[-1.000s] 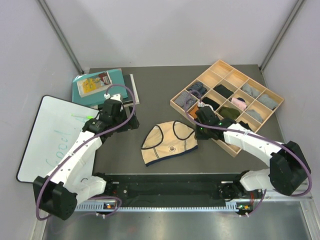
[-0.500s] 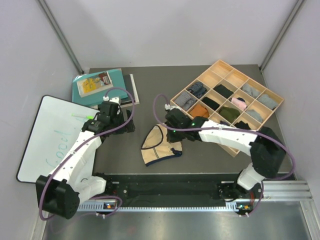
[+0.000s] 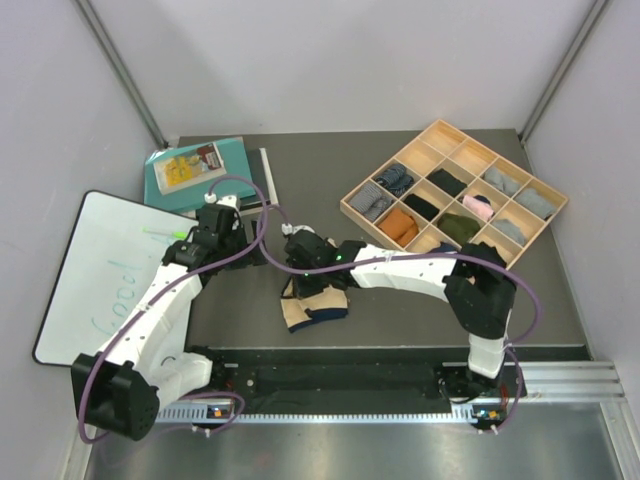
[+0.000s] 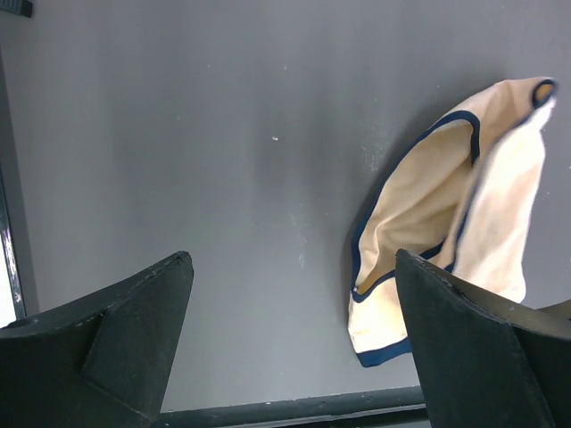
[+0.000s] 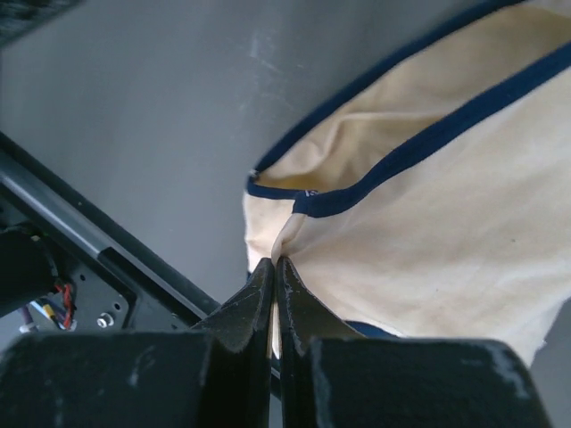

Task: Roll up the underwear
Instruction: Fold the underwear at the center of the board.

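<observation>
Early going, by the look of it. Beige underwear (image 3: 312,305) with navy edging, down on the tabletop (image 3: 300,170) near the front edge, just ahead of the arm bases. Doubled over on itself, loosely flopped, nothing like a roll yet. Right hand (image 5: 275,263) clamped tight on a pucker of that cloth beside the navy trim, tips pressed together with the fabric gathered between them. Left hand (image 4: 290,267) spread wide over bare tabletop just to the left of the cloth, touching nothing, holding nothing. So, judging from this: one fold made at most, with the flattening, the tight rolling from one end, and probably the stowing all left to do. No second pair to be picked out in these views. Over to the far right now: wooden tray (image 3: 345,205), divided into a grid of small compartments, well apart from the cloth. Small bundles (image 3: 399,223) sitting in most of them, one to a cell: grey, orange, black, green, pink. A few cells toward the far corner apparently bare wood.
</observation>
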### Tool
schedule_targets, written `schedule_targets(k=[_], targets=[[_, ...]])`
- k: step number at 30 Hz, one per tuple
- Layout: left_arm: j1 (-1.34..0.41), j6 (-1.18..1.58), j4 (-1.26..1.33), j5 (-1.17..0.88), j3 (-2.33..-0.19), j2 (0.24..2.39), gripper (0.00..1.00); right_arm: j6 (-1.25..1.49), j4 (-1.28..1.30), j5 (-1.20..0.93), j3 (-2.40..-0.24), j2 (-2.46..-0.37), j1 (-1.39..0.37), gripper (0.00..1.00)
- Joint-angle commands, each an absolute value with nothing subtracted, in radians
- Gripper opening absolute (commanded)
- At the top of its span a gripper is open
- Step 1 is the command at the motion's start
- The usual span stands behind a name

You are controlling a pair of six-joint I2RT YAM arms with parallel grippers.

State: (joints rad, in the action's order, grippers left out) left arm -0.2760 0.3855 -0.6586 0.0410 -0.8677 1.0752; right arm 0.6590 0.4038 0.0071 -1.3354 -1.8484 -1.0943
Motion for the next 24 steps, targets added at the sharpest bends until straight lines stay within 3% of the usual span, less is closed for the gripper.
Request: schedule_targets(k=[1, 24], targets=[[-0.268, 0.368, -0.626, 0.035, -0.864, 1.052, 0.99, 0.672, 0.373, -0.026, -1.408, -1.871, -1.120, 0.00], [-0.267, 0.368, -0.626, 0.023, -0.862, 1.058, 0.99, 0.689, 0.361, -0.075, -1.476, -1.974, -1.161, 0.00]])
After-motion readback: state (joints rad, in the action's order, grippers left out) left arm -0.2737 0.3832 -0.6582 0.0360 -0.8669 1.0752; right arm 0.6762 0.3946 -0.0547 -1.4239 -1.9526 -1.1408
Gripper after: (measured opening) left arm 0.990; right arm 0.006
